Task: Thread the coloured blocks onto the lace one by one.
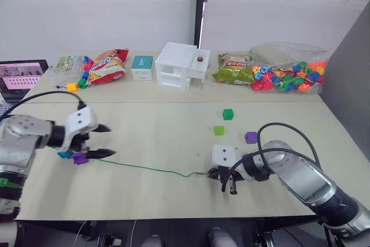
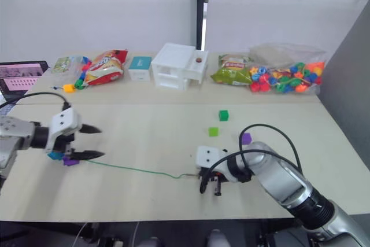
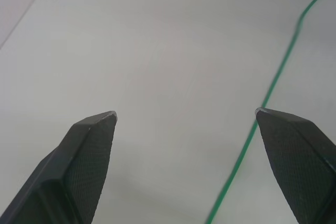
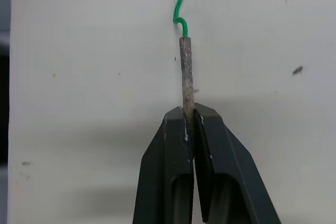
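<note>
Right gripper (image 4: pixel 190 124): fingers clamped on the lace's (image 1: pixel 144 169) stiff tip (image 4: pixel 186 69).
Left gripper (image 1: pixel 106 140): fingers apart, holding nothing, beside the threaded purple block (image 1: pixel 80 158).
Loose blocks: green (image 1: pixel 228 114), green (image 1: pixel 218 130), purple (image 1: pixel 250 137), near the right gripper.
Advice: keep the tip straight, aimed at a block's hole.

Bright, even light falls from above, leaving soft shadows on the pale table (image 1: pixel 173 137), with wrist close-ups slightly soft.

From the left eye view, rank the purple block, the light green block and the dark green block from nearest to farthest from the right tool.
1. Light green block: just beyond the right tool, straight ahead.
2. Purple block: toward the robot's right, a little farther out.
3. Dark green block: farthest, toward the table's back.
</note>
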